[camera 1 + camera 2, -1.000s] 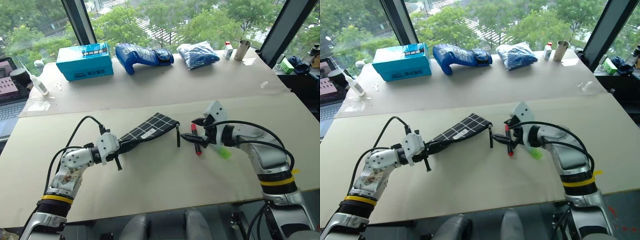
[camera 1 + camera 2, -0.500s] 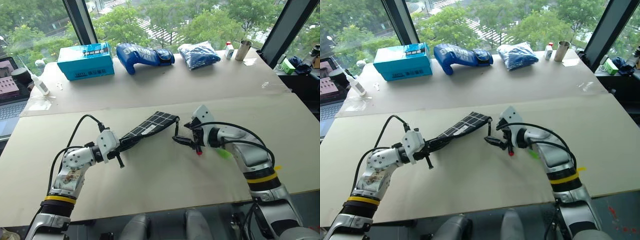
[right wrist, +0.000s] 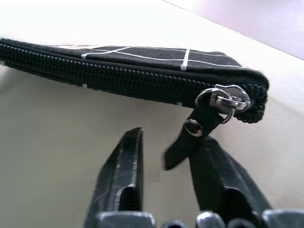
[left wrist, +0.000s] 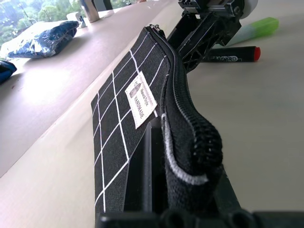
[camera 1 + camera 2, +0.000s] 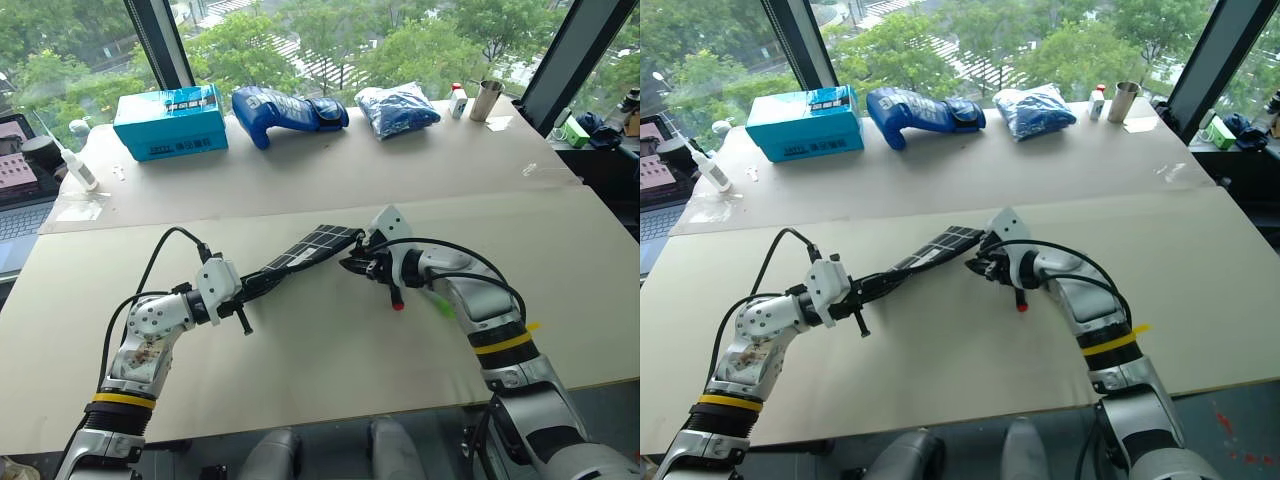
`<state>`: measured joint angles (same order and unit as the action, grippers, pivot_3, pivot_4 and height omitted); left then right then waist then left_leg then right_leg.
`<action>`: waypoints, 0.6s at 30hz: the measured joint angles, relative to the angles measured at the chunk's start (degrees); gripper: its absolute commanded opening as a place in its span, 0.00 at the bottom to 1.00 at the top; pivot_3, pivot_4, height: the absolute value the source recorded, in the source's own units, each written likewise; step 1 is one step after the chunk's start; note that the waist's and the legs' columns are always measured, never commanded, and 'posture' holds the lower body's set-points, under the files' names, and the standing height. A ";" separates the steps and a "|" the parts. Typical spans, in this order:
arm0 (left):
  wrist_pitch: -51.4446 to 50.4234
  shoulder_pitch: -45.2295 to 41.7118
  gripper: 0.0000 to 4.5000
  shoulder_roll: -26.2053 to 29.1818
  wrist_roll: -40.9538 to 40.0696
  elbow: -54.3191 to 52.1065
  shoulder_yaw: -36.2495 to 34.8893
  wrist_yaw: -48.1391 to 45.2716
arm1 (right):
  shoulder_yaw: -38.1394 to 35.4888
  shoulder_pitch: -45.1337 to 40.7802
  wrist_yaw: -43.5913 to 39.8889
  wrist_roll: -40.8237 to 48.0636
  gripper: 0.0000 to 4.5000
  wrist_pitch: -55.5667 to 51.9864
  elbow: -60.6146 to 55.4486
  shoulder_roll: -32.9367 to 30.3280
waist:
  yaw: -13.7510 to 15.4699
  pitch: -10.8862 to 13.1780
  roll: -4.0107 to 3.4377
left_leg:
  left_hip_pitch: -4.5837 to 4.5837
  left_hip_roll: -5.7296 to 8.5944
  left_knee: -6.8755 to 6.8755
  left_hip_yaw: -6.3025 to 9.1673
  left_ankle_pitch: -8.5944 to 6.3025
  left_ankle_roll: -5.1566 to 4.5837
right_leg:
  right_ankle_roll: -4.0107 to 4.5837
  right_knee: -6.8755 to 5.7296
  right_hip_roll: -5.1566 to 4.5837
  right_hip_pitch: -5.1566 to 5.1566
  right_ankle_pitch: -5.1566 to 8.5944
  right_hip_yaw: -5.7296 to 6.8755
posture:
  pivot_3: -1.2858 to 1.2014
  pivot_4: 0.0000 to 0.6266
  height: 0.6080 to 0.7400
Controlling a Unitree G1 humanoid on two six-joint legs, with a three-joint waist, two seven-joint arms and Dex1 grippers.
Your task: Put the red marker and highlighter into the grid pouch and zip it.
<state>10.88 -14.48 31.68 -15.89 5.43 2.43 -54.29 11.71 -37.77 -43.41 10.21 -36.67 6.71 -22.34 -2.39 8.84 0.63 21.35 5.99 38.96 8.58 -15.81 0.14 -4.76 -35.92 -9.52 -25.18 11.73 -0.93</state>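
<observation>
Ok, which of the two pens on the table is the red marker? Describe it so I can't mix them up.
On the near tan table, look just past the grid pouch, below the right gripper. The red marker lies there: slim and dark-barrelled with a red end, unlike the thicker pale green highlighter beside it.

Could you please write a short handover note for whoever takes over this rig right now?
Left end effector: shut on one end of the grid pouch, holding it up off the table.
Right end effector: at the pouch's other end, fingers either side of the zipper pull strap, not yet clamped on it.
Red marker and highlighter: lying on the table beside the right arm, outside the pouch.
Done: pouch lifted and steadied; zipper is shut.
Left: grip the strap, unzip, load both pens, zip shut.
</observation>
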 measured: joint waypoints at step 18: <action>-0.92 -0.01 0.00 -1.03 0.05 0.01 -0.24 0.74 | 10.88 0.02 -6.66 -2.72 0.01 0.42 -8.59 -0.52 | -0.01 0.00 0.00 | 0.00 -0.01 0.00 0.00 0.00 0.00 | 0.00 0.01 0.00 -0.01 0.00 0.01 | 0.52 0.24 1.00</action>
<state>9.95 -14.48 30.66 -15.84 5.44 2.19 -53.55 22.60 -37.75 -50.07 7.49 -36.25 -1.88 -22.86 -2.41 8.84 0.63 21.35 5.99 38.96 8.58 -15.82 0.14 -4.76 -35.91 -9.51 -25.20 11.73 -0.92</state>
